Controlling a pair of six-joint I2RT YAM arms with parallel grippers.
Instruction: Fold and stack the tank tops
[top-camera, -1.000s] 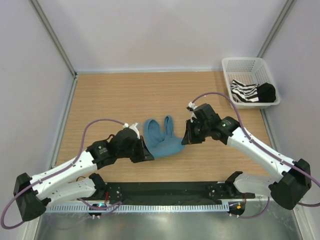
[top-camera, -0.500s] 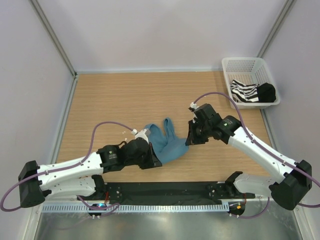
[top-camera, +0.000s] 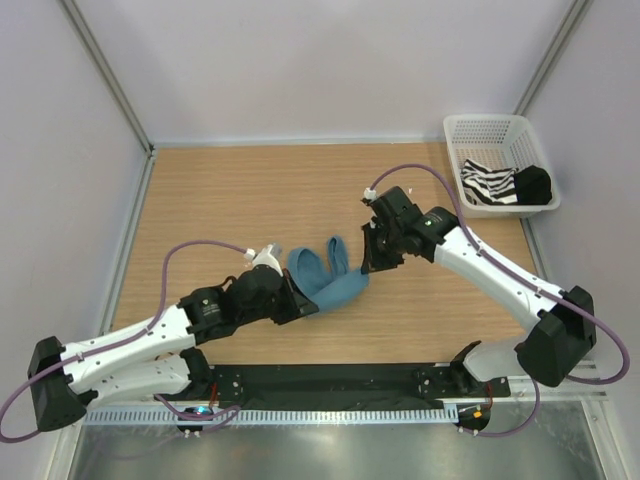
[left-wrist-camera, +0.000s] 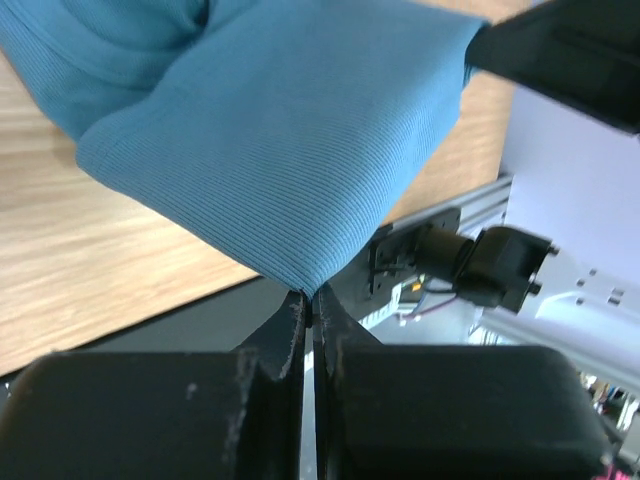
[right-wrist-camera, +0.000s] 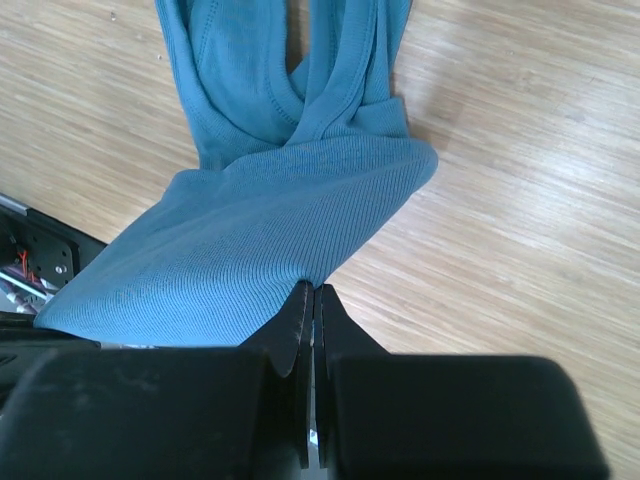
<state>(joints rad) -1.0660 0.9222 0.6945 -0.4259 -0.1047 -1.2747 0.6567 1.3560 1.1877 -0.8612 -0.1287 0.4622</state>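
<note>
Progress: the teal top (top-camera: 325, 280) is mid-fold, slung between both grippers just above the table. The striped top (top-camera: 490, 186) lies heaped in the basket (top-camera: 487, 121), well off beyond the right gripper. Nothing is stacked yet.
Left gripper (left-wrist-camera: 310, 300): jaws pinched tight on one corner of the teal top.
Right gripper (right-wrist-camera: 312, 292): jaws closed tight, pinching the opposite edge.
</note>
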